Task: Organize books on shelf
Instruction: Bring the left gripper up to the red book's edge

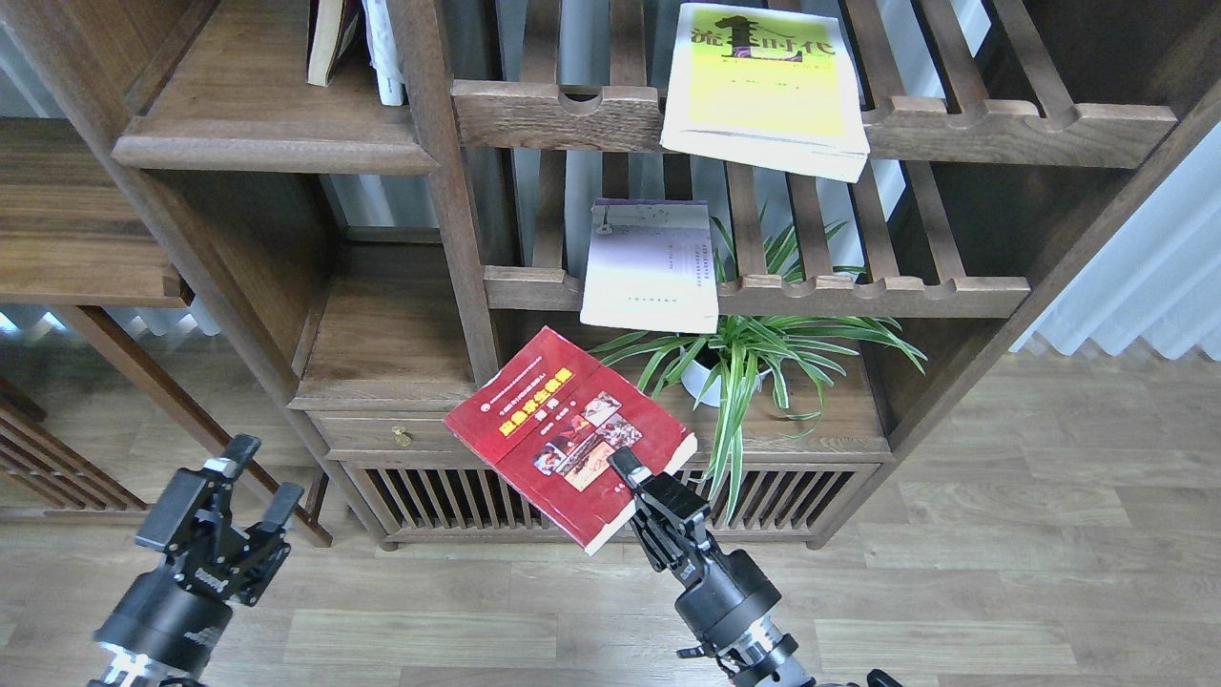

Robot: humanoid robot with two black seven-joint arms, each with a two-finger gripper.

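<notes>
Step in hand, by my judgement: carry red book (570, 434) up to solid shelf (272, 153) at upper left. Keep cover level, clear upright post, slide in beside standing books (329, 43).

Right gripper (631, 474) clamped on red book's lower-right edge, book held before cabinet.

Left gripper (232, 477) low left, fingers spread, empty.

Yellow-green book (763, 91), lilac book (651, 265) lie on slatted racks.

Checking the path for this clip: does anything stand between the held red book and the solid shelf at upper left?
The right gripper holds the red book low, before the drawer. The shelf sits up-left; no object visibly blocks the open space before it. Two books stand at its back right.
</notes>
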